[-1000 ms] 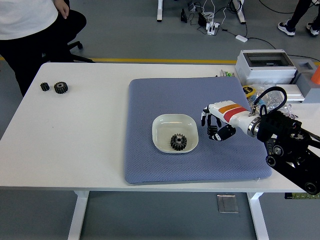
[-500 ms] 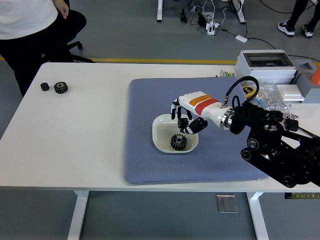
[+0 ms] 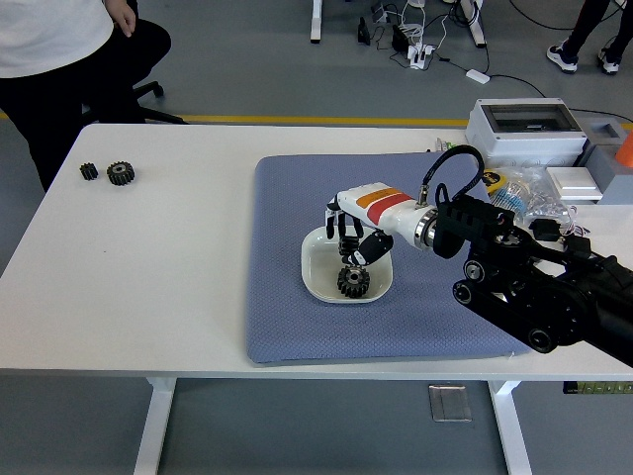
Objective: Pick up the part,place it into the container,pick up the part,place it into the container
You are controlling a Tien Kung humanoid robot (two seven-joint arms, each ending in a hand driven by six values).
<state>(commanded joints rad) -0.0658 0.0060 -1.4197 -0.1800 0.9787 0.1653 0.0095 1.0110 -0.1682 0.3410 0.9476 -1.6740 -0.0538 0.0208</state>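
R hand (image 3: 348,236) now over bowl (image 3: 318,282)

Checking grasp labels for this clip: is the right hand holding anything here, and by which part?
Cannot be told. The right hand hangs, fingers curled, over the white bowl; one gear lies in the bowl just below it.

At the frame's centre a blue-grey mat (image 3: 396,297) with a fine woven texture covers the white table (image 3: 148,267), carrying a cream-white bowl (image 3: 318,269) with a black gear (image 3: 352,281) inside. Above it, the right hand (image 3: 348,236) has black fingers and a white back banded orange and red. At upper left lie two more black gears (image 3: 111,173).
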